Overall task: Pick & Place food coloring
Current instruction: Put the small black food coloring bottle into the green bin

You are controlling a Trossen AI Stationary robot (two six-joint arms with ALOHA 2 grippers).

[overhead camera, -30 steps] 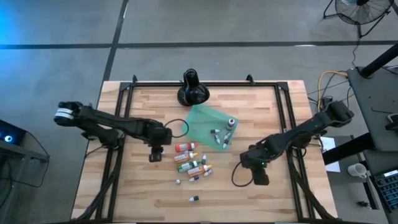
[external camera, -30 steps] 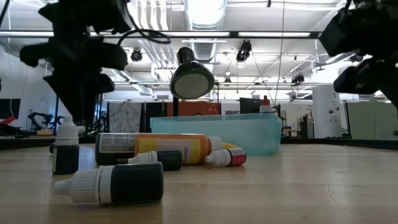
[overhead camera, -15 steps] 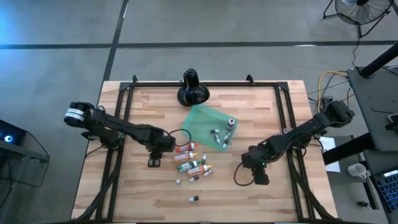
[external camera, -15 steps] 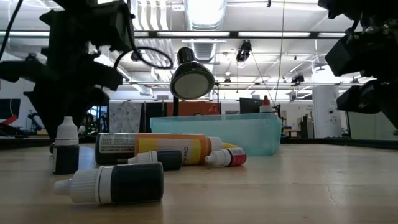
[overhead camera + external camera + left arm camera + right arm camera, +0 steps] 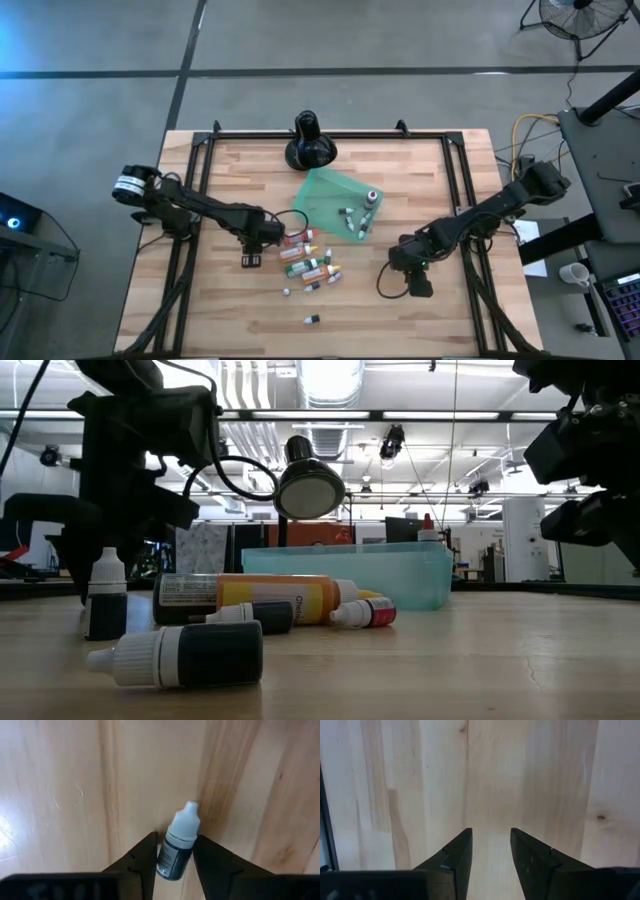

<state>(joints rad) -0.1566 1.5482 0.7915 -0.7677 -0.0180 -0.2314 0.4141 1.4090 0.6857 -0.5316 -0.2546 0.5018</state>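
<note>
Between the left gripper's fingers: one dark dropper bottle with a pale cap, fingers flanking its body on both sides. Whether they already pinch it or merely bracket it cannot be told. In the low view another bottle stands upright at the near-left edge of the pile.

Remaining food coloring: loose cluster at table centre, mostly lying on their sides, orange, green, red and yellow bodies; two large orange bottles; one stray bottle apart toward the front edge. A few bottles already lie in the tray.

Handling, judged: very light, rigid plastic, smooth and round, so prone to roll or squirt out of a pinch. Unlikely to break, though caps may leak if squeezed hard. Best taken across the body, below the cap, where the wall is straight.

Right gripper: parked over bare wood at the right, parted, nothing between its fingers.

Surface: pale wooden table, flat, low friction. Black stand at the back edge.

Room: concrete floor, ceiling lights, workshop clutter beyond the table.
</note>
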